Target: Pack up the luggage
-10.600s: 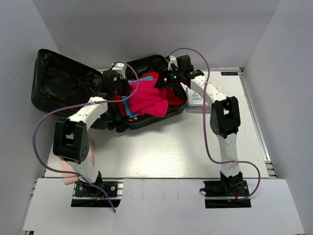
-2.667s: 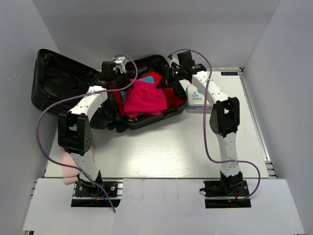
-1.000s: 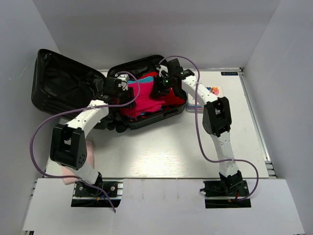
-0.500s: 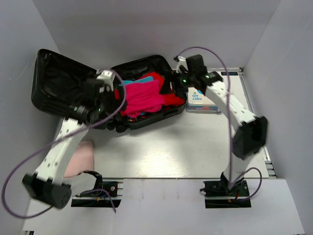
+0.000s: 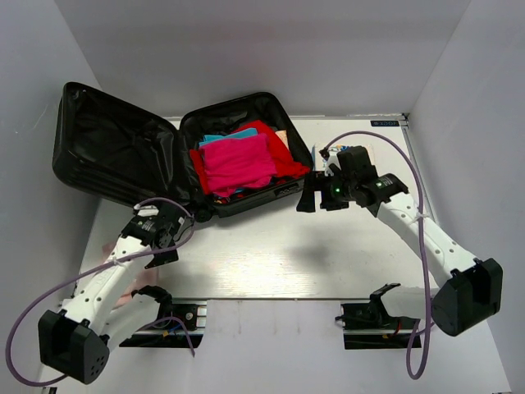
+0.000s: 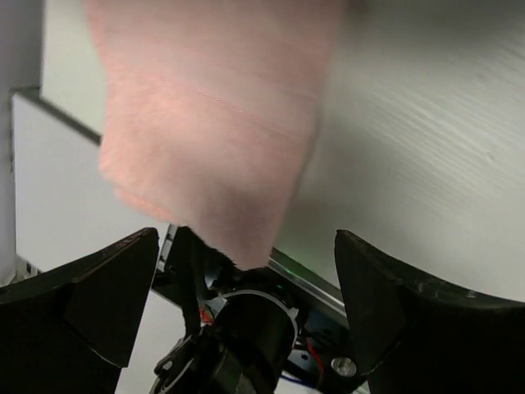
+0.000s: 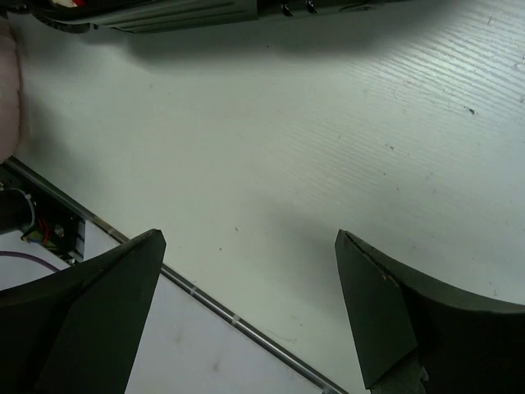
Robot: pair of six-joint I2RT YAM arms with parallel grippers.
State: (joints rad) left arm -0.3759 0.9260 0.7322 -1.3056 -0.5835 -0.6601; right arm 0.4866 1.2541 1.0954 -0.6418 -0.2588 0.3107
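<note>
The luggage (image 5: 115, 152) lies open at the back left, its lid flat to the left and its base (image 5: 289, 187) filled with folded pink, red and teal clothes (image 5: 238, 162). My left gripper (image 5: 157, 234) hangs open over the table in front of the luggage, nothing between its fingers. In the left wrist view it (image 6: 246, 236) looks down on a blurred pale pink cloth (image 6: 213, 139). My right gripper (image 5: 310, 195) is open and empty just right of the luggage's front corner. The right wrist view shows it (image 7: 250, 234) over bare table, with the luggage's edge (image 7: 189, 12) at the top.
The pale pink cloth (image 5: 107, 254) lies at the table's near left, mostly under my left arm. A first-aid tin (image 5: 354, 152) sits behind my right arm, right of the luggage. White walls close in the table. The left arm's base (image 6: 254, 328) shows between the left fingers.
Both arms have pulled back out of the luggage toward the near side and the left gripper has opened. The pink garment now lies folded flat in the base.
</note>
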